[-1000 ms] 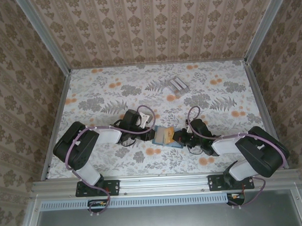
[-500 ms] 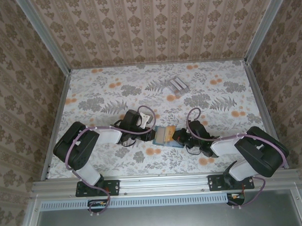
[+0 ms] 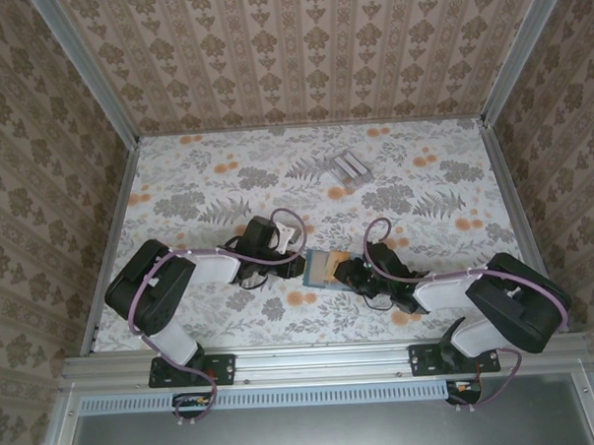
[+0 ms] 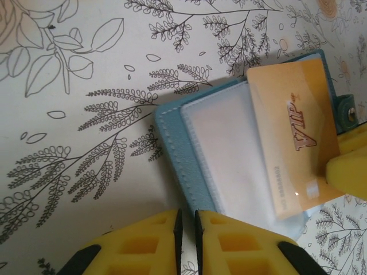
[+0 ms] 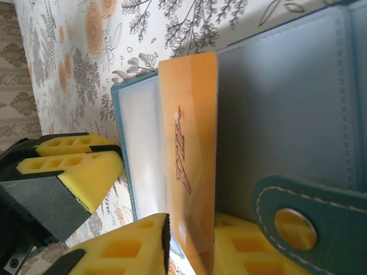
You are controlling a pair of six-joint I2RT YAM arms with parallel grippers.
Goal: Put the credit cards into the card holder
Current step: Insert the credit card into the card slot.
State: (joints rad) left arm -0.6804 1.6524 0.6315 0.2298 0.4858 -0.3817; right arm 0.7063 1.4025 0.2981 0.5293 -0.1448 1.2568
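The teal card holder lies open on the flowered table between both grippers. An orange-tan credit card marked VIP sits partly in its clear inner pocket. My left gripper is at the holder's left edge, jaws closed to a thin slit where the cover's corner enters. My right gripper straddles the card's near end. Its jaws are open, with a gap between the left finger and the card. The holder's snap strap lies beside the right finger.
A pale slotted card stand sits at the back centre of the table. Metal frame rails and patterned walls close the table in on three sides. Both arms reach low toward the middle near the front edge.
My right gripper has slid left toward the holder and its jaws have parted, letting go of the orange card. The left jaws have closed a little.
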